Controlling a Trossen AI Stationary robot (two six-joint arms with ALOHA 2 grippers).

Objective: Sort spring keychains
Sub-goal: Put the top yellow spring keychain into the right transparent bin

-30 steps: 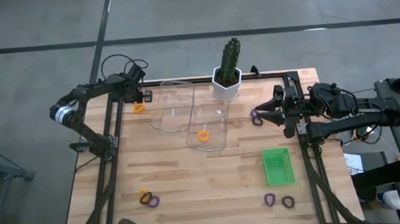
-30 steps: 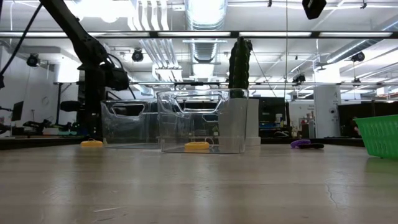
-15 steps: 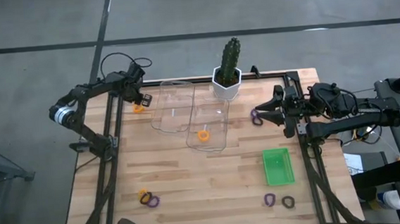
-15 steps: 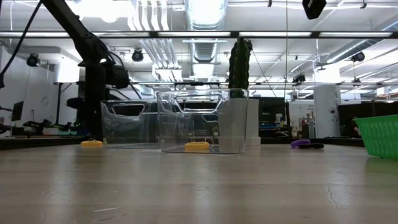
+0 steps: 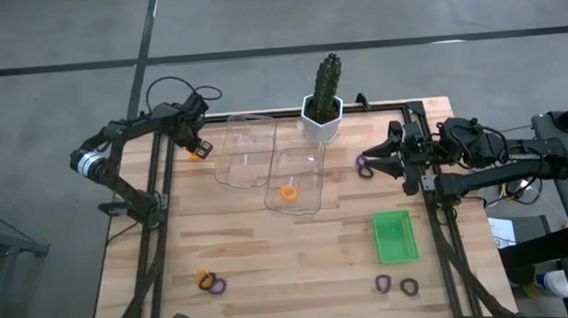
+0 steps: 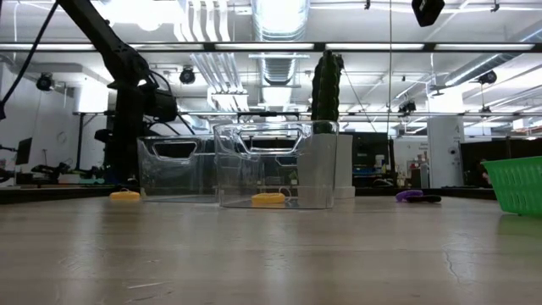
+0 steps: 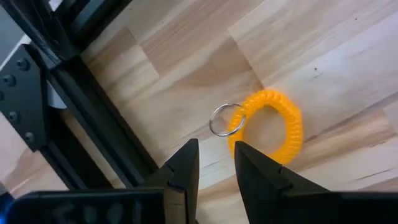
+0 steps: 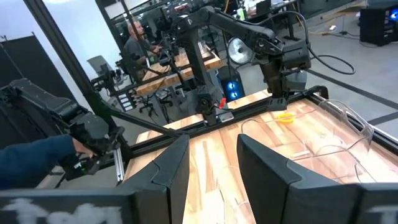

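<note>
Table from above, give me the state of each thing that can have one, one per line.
Left gripper: fingers open, over the orange keychain at the table's back left corner.
Right gripper: fingers part open, held high above the table.
Clear bins: upright; one holds an orange keychain.
Green basket: upright.
Potted cactus: upright.

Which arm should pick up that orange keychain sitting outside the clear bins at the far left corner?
Left. The left gripper hangs right over the orange keychain, fingers slightly apart beside it, while the right gripper waits high up across the table.
</note>
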